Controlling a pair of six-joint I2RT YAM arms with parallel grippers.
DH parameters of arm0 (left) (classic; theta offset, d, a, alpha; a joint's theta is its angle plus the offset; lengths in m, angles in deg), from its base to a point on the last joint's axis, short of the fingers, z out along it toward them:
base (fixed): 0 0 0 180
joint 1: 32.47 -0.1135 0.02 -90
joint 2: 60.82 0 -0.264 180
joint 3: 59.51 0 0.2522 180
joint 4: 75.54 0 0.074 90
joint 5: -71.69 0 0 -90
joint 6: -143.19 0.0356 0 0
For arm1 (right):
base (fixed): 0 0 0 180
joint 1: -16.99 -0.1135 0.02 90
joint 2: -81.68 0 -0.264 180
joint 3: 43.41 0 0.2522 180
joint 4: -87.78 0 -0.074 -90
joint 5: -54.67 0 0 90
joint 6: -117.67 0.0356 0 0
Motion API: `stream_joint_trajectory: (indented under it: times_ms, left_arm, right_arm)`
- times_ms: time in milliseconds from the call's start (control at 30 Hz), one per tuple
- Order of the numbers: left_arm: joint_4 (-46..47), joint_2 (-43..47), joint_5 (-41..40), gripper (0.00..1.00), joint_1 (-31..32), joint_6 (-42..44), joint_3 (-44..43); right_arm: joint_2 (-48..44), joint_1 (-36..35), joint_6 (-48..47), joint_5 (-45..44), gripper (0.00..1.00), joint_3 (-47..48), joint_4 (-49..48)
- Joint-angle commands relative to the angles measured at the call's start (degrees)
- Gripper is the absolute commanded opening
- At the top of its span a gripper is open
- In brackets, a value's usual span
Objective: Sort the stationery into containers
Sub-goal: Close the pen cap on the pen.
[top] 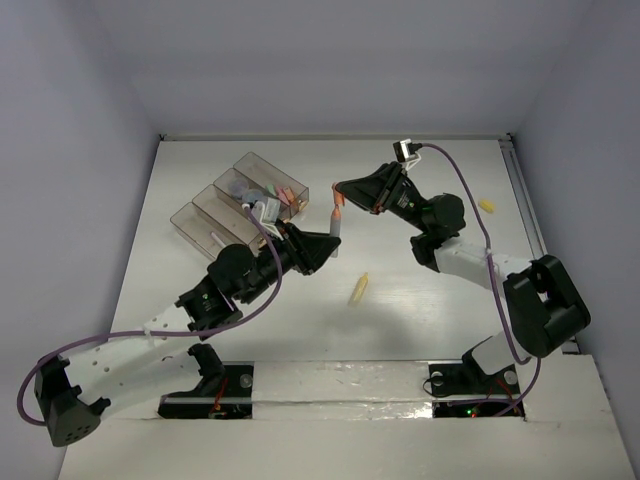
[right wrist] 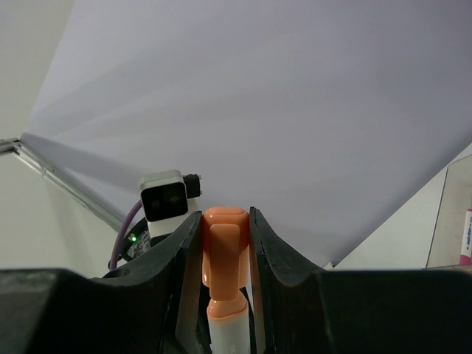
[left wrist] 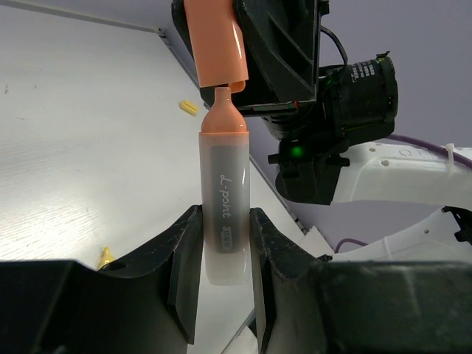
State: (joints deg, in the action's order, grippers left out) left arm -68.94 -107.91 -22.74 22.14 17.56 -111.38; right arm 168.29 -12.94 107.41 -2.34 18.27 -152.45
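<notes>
**One orange highlighter held between both arms above the bench**

The orange highlighter (left wrist: pixel 225 199) has a frosted grey barrel with a printed label strip and an orange shoulder that narrows to a short nib. Its glossy orange cap (left wrist: pixel 217 44) sits right over the nib, and a little of the nib shows between cap and shoulder. The left end effector (left wrist: pixel 225 243) is clamped narrow on the lower barrel, with one finger on each side. The right end effector (right wrist: pixel 225 243) is closed just as tightly on the cap. The highlighter hangs in the air over the middle of the bench (top: pixel 420 320), just right of the containers (top: pixel 200 228).

By count there is one orange highlighter in the grasp. Two yellow sticks lie loose on the bench: one (top: pixel 359 288) is near the middle and the other (top: pixel 487 206) is well apart, towards the right edge.

The containers are clear, brown-tinted narrow compartments joined in a slanted row at the far left. The farther compartments hold grey-lilac rolls (top: pixel 237 187) and a cluster of coloured sticks (top: pixel 283 192) in pink, orange and green. Their number cannot be told from above. What the nearest compartment holds is not clear.
</notes>
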Motion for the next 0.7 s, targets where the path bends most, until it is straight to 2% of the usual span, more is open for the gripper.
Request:
stream_joint_trajectory:
  times_ms: [0, 667]
  left_arm:
    - [3.5, 0.3, 1.0, 0.00, -0.5, 0.1, -2.0]
    - [11.0, -1.1, 4.2, 0.00, -2.1, -0.6, -1.9]
  right_arm:
    - [-2.1, 0.1, -0.8, 0.4, 0.14, 1.2, -24.3]
    - [-3.7, -0.4, -7.5, 1.2, 0.14, -1.2, -24.4]
